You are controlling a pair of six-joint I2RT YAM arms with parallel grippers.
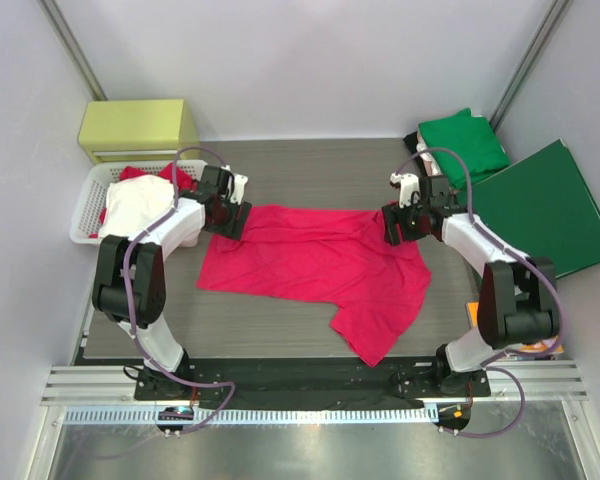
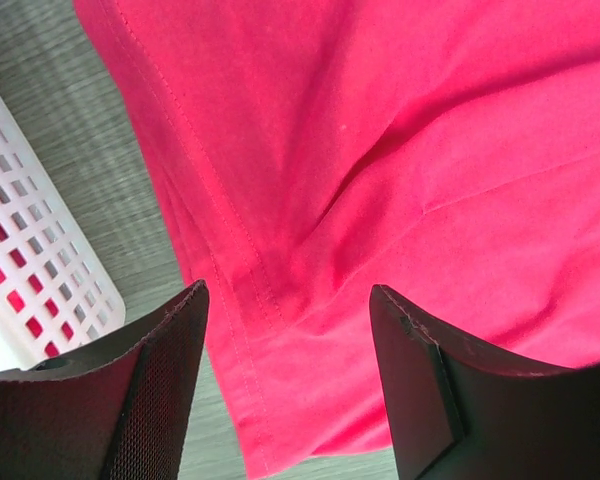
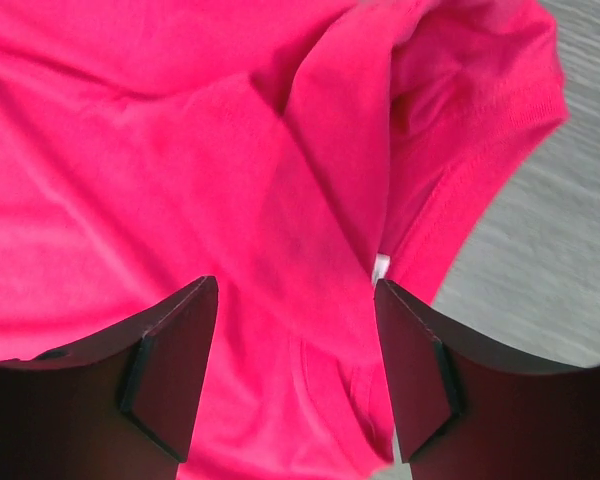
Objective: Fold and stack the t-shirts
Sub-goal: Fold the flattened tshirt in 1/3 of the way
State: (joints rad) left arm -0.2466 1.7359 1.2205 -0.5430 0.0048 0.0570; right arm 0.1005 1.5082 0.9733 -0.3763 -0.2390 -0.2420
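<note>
A bright pinkish-red t-shirt (image 1: 320, 262) lies spread and rumpled on the table. My left gripper (image 1: 227, 217) is open over its far left hemmed corner (image 2: 280, 300), jaws wide apart with cloth between them. My right gripper (image 1: 398, 224) is open over the far right edge, above a folded part of the shirt (image 3: 310, 200) where a small white label (image 3: 380, 266) peeks out. A folded green t-shirt (image 1: 465, 143) lies at the back right. A pale beige-pink t-shirt (image 1: 135, 205) sits in the white basket (image 1: 85, 215) over more red cloth.
A flat dark-green folder (image 1: 542, 210) lies at the right beside the green shirt. A yellow-green box (image 1: 138, 127) stands at the back left behind the basket. The basket's wall (image 2: 30, 260) shows in the left wrist view, close to the shirt corner.
</note>
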